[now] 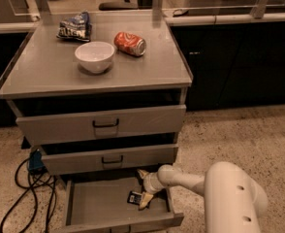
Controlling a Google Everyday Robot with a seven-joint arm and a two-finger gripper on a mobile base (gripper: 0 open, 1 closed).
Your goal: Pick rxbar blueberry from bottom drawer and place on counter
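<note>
I see my end effector (143,188) inside the bottom drawer (99,208), fingers spread apart, the rxbar blueberry (134,197) just beside its nearer finger.

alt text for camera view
The robot's white arm reaches its tool, fingers open, into the pulled-out grey metal bottom drawer, beside a small dark wrapped bar. On the grey counter above sit a white bowl, red can and blue snack bag.

On counter (147,76): bowl (94,56) left of centre, can (130,43) behind and right of it, bag (74,27) at left rear. Bottom drawer (99,208) out; bar (134,197) in its right half, just left of gripper (142,189), which enters from the right.
</note>
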